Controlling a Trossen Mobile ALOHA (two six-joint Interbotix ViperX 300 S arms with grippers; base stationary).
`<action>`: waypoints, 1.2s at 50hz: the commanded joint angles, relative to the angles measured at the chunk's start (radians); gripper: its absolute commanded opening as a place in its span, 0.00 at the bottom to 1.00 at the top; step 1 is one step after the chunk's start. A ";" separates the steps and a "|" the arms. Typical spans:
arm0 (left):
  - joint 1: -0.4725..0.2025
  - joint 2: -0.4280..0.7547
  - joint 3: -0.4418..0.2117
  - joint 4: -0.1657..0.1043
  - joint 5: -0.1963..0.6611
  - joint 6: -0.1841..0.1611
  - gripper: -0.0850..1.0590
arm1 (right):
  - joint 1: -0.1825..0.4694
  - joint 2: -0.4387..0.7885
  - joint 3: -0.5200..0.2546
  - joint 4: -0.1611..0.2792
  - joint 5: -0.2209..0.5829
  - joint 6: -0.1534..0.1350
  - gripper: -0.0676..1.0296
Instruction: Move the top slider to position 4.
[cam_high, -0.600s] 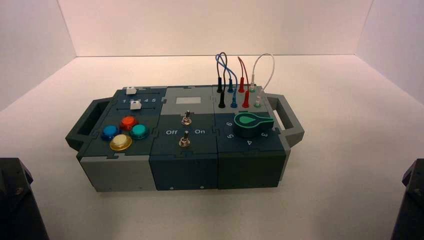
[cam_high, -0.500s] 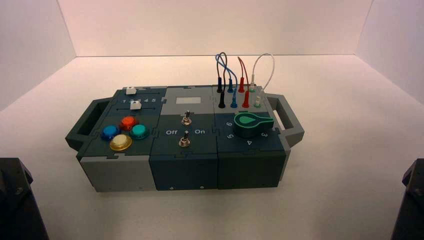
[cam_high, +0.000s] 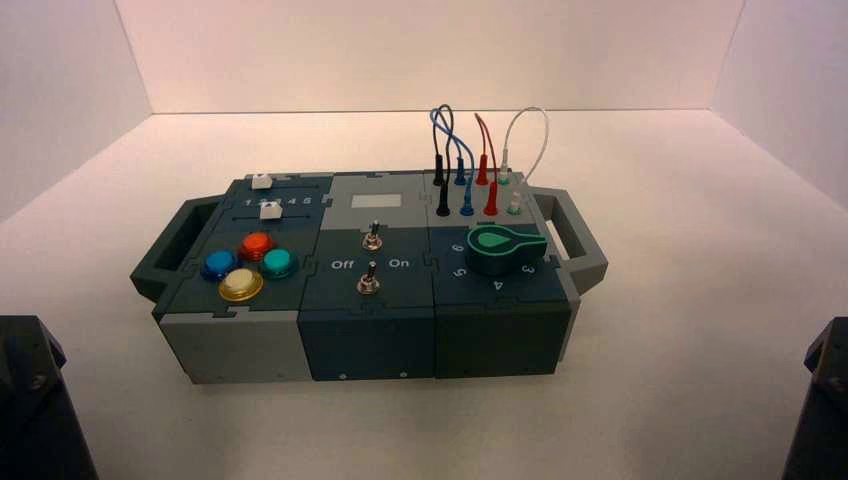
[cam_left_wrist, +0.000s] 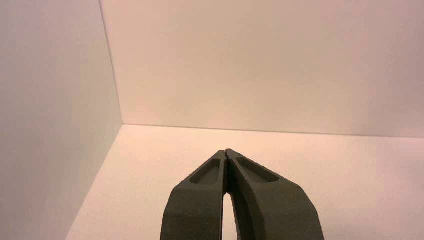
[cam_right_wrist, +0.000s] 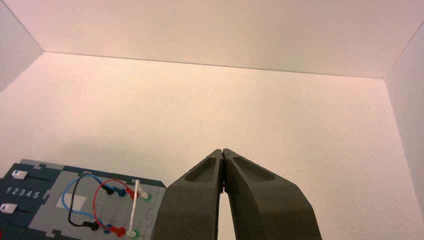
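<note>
Because the work had not begun, the left gripper (cam_left_wrist: 226, 150) waited in front of the box's left side and faced the back wall (cam_left_wrist: 270, 65), its fingertips together with nothing between them. The right gripper (cam_right_wrist: 223, 150) was parked likewise in front of the right side, its tips also together. Such placing presumably kept the arms out of the way and left the box (cam_high: 367, 340) in full sight of the high camera.

The top slider (cam_high: 261, 181) sat on the rear rail (cam_high: 300, 186) of the box's left panel, at the 1 end, well apart from either gripper. It looked like a tiny white block standing up from its dark slot, much smaller than the coloured buttons (cam_high: 257, 245) in front. A matching white slider (cam_high: 271, 210) rode the next rail forward, and the pale row of numerals ran between the 2. Position 4 (cam_right_wrist: 29, 194) was a small printed figure next to last in that row, with bare slot beside it.

The left arm seemed the natural choice, being nearer. It probably needed to reach over the buttons, settle at the knob's left side or grip it lightly, and ease it rightward. Coming in low risked nudging the front slider, and too long a push could have carried the knob on to 5.
</note>
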 joint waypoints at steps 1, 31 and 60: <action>-0.005 0.043 -0.029 0.002 0.028 0.003 0.05 | 0.015 0.025 -0.043 0.009 0.012 0.003 0.04; -0.106 0.250 -0.087 0.002 0.213 0.025 0.05 | 0.330 0.247 -0.121 0.017 0.120 -0.018 0.04; -0.158 0.480 -0.123 -0.002 0.284 0.021 0.05 | 0.479 0.407 -0.219 0.018 0.153 -0.020 0.04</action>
